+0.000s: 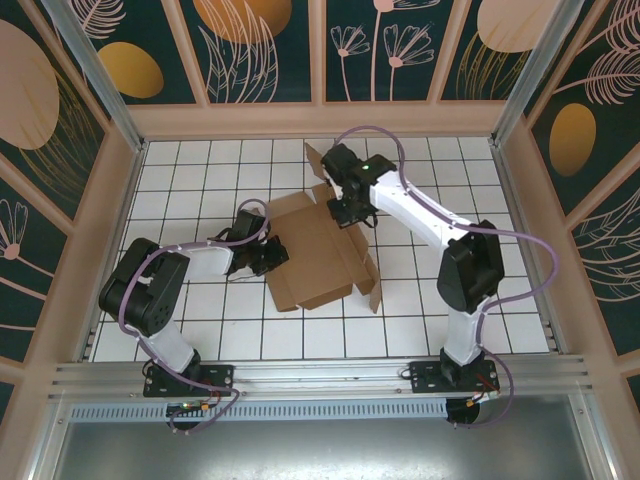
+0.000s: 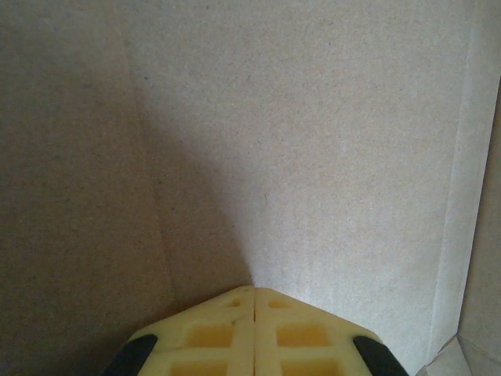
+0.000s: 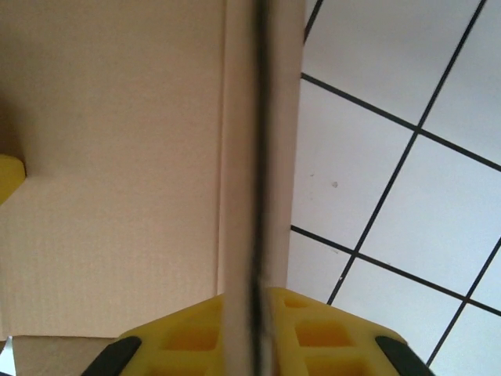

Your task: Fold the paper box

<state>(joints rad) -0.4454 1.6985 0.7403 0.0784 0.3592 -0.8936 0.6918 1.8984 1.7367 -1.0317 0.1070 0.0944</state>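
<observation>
The paper box point(image 1: 318, 255) is a brown cardboard blank lying mid-table, partly raised, with flaps standing at its right and far sides. My right gripper point(image 1: 350, 208) is at the box's right edge. In the right wrist view, that gripper point(image 3: 260, 296) is shut on an upright cardboard wall point(image 3: 262, 157) seen edge-on between the yellow fingers. My left gripper point(image 1: 270, 256) sits at the box's left edge. In the left wrist view, this gripper point(image 2: 254, 291) is shut, tips together with nothing between them, against the cardboard panel point(image 2: 313, 141).
White tiled floor point(image 1: 200, 180) surrounds the box inside wooden walls point(image 1: 320, 118). A loose flap point(image 1: 372, 285) sticks up at the box's near right. A yellow tip point(image 3: 8, 176) shows at the left edge of the right wrist view.
</observation>
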